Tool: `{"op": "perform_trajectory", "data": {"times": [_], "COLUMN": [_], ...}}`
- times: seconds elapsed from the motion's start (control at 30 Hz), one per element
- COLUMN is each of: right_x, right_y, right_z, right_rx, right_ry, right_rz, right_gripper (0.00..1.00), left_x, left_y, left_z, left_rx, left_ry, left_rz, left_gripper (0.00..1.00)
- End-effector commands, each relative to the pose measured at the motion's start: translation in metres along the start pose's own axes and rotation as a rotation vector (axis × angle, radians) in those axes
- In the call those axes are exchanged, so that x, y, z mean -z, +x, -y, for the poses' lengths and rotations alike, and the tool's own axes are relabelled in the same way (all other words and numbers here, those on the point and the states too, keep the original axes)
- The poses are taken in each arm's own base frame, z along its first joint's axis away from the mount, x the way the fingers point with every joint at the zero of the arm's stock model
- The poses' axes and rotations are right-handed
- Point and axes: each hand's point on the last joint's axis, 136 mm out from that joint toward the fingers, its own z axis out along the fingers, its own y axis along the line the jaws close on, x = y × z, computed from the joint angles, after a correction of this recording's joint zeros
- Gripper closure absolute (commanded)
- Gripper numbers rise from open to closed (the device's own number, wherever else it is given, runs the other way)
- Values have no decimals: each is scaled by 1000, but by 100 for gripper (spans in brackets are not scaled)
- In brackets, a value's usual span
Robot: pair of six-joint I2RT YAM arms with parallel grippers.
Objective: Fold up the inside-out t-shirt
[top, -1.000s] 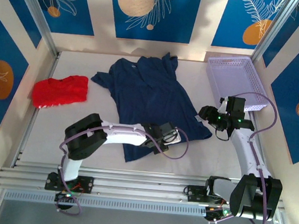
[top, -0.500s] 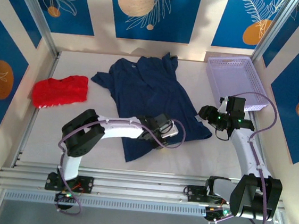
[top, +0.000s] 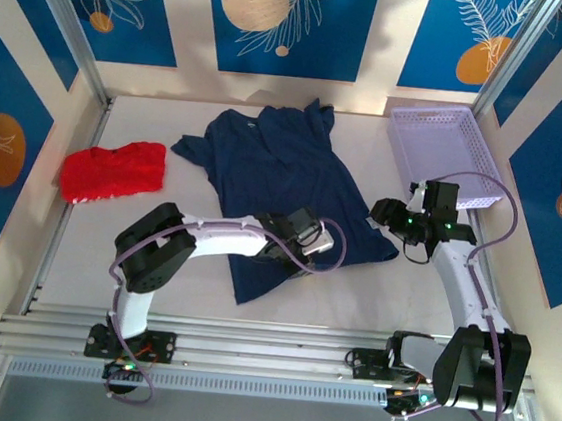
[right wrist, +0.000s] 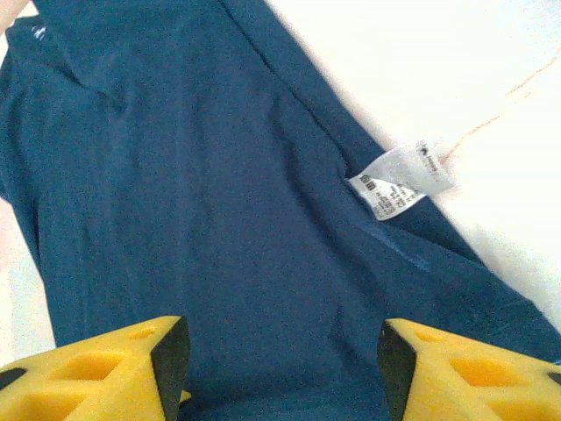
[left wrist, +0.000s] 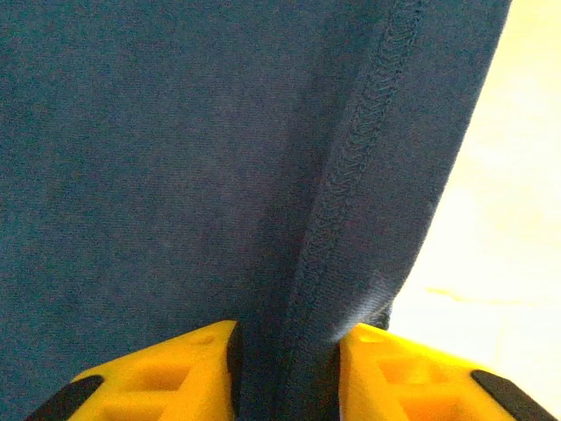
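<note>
Task barely begun: the inside-out t-shirt [top: 275,170] lies spread open just left of the lavender basket [top: 442,113], collar level with the basket's far end, hem reaching nearer than its near end. Its raw seam [left wrist: 351,175] and care label [right wrist: 401,180] face up (the red garment [top: 112,171] sits well left of the basket, beyond the shirt). The left gripper [top: 308,238], over the hem left of the basket, has its jaws drawn narrow on a raised ridge of cloth beside the seam. The right gripper [top: 385,213], just off the basket's near corner, hovers wide with nothing held, above the label. No fold is laid yet; sleeves and body are all left to fold.
</note>
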Motion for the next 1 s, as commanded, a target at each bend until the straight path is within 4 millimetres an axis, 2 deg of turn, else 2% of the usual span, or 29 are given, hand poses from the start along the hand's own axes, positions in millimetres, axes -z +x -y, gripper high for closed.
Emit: {"op": "perform_trajectory", "data": {"times": [0.0,0.17,0.27,0.37,0.5,0.57,0.67,0.73,0.83,0.97], "right_x": [2,0,-1,-1,0,3,8,7,-8,-30], "right_y": [10,18,24,27,37,44,62,83,122,154], "right_z": [-6,-15,-21,-25,-35,-41,-51,-63,-78,-100], "right_rx": [48,84,117,145,187,214,246,279,356,507], "right_ry": [-9,-13,-19,-23,-50,-72,-141,-223,-318,-369], "right_rz": [-18,-38,-51,-50,-49,-33,-6,5,9,37], "right_gripper": [39,39,39,38,37,28,26,24,23,25], "left_x": [13,15,16,17,20,27,47,63,82,101], "left_y": [-18,-21,-23,-23,-26,-31,-38,-40,-49,-59], "left_z": [-2,-5,-5,-6,-9,-12,-19,-29,-32,-32], "left_rx": [19,34,42,47,64,88,138,206,281,294], "left_ry": [23,32,45,45,43,49,75,101,182,207], "left_rz": [61,72,79,80,96,119,163,193,251,270], "left_gripper": [73,76,72,73,85,93,99,100,100,100]}}
